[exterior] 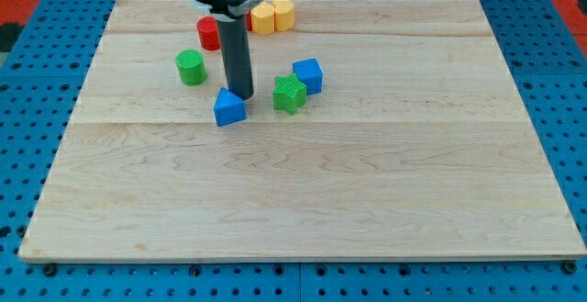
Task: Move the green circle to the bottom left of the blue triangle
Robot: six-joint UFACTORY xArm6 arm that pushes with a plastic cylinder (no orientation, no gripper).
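The green circle (191, 67) is a short green cylinder on the wooden board, in the view's upper left. The blue triangle (229, 107) lies below and to the right of it, a short gap apart. My tip (240, 95) is the lower end of the dark rod. It stands just above and to the right of the blue triangle, close to or touching its top edge. The tip is to the right of the green circle and apart from it.
A green block (290, 93) touches a blue cube (309, 75) right of the rod. A red cylinder (210, 33) and two yellow blocks (272, 16) sit at the view's top, partly behind the arm. The board (303, 201) lies on a blue pegboard.
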